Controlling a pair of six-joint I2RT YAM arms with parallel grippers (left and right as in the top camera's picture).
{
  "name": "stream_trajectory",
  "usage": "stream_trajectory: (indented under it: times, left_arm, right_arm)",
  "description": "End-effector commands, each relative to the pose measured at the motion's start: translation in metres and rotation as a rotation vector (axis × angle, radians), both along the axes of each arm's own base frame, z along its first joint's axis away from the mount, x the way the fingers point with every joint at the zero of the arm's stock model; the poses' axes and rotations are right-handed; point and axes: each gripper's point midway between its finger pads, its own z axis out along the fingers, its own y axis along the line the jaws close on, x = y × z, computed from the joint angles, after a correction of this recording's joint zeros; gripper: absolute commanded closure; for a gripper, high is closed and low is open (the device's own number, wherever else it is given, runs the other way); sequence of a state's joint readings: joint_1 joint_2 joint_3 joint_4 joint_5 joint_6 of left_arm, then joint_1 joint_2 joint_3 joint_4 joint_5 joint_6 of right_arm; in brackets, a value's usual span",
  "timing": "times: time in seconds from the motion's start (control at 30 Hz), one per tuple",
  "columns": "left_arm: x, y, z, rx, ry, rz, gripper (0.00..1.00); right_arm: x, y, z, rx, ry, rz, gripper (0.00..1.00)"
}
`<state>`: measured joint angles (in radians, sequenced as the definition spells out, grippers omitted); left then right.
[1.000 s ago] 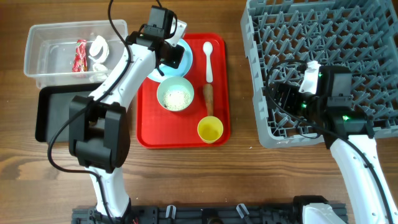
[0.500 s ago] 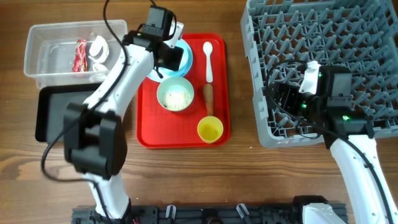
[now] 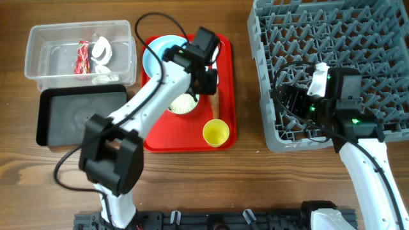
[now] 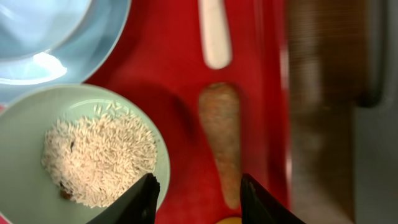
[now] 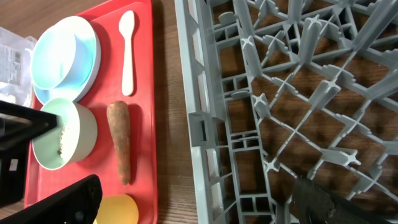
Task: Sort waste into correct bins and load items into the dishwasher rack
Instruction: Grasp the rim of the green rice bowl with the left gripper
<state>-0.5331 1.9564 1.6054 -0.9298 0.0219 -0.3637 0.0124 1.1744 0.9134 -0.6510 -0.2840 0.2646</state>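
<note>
My left gripper (image 4: 202, 202) is open and empty, hovering over the red tray with the orange-brown carrot (image 4: 221, 140) just ahead of its fingertips, toward the right finger. It shows in the overhead view (image 3: 209, 81) too. A pale bowl of white rice crumbs (image 4: 93, 155) lies left of the carrot. The white spoon (image 4: 214, 37) lies beyond it. The light-blue plate (image 3: 160, 54) holds a second pale bowl (image 5: 59, 56). The yellow cup (image 3: 216, 133) stands at the tray's front. My right gripper (image 5: 199, 202) is open and empty at the grey rack's (image 3: 332, 64) front-left corner.
The clear bin (image 3: 38, 67) at the back left holds a red wrapper (image 3: 83, 56) and crumpled white paper (image 3: 101, 50). The black bin (image 3: 77, 118) lies in front of it. The red tray (image 3: 153, 137) lies between the bins and the rack.
My left arm has swung from over the plate at the tray's back to the right and forward, over the carrot. The plate is uncovered. The right arm has not moved.
</note>
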Motion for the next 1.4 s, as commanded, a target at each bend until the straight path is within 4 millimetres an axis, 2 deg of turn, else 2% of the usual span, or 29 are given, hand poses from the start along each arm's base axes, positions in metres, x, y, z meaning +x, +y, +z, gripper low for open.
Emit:
stream_trajectory:
  times: [0.0, 0.3, 0.47, 0.77, 0.9, 0.97, 1.07, 1.2, 1.37]
  left_arm:
    - [0.005, 0.021, -0.027, 0.092, 0.002, 0.172, 0.58]
    - [0.010, 0.021, -0.059, 0.108, -0.006, 0.175, 0.57]
    - [0.009, 0.021, -0.062, 0.111, -0.002, 0.174, 0.57]
    - [0.009, 0.021, -0.072, 0.121, 0.012, 0.173, 0.76]
    - [0.009, 0.021, -0.078, 0.127, 0.020, 0.172, 0.75]
    - [0.009, 0.020, -0.078, 0.126, 0.017, 0.172, 0.80]
    - [0.010, 0.020, -0.077, 0.123, 0.013, 0.172, 0.96]
    - [0.008, 0.022, -0.070, 0.124, 0.013, 0.166, 0.96]
    - [0.007, 0.027, -0.028, 0.109, -0.010, 0.175, 0.96]
  right_arm:
    - [0.002, 0.003, 0.004, 0.000, -0.007, 0.010, 0.00]
    - [0.003, 0.003, 0.004, 0.000, -0.008, 0.010, 0.00]
    - [0.003, 0.003, 0.004, 0.000, -0.009, 0.009, 0.00]
    - [0.004, 0.003, 0.005, 0.000, -0.013, 0.009, 0.00]
    - [0.004, 0.001, 0.005, -0.005, -0.015, 0.006, 0.00]
    - [0.005, -0.001, 0.005, -0.015, -0.017, -0.002, 0.00]
    - [0.005, -0.001, 0.004, -0.018, -0.017, -0.004, 0.00]
    - [0.005, -0.001, 0.004, -0.018, -0.017, -0.004, 0.00]
    - [0.005, -0.001, 0.005, -0.018, -0.017, -0.005, 0.00]
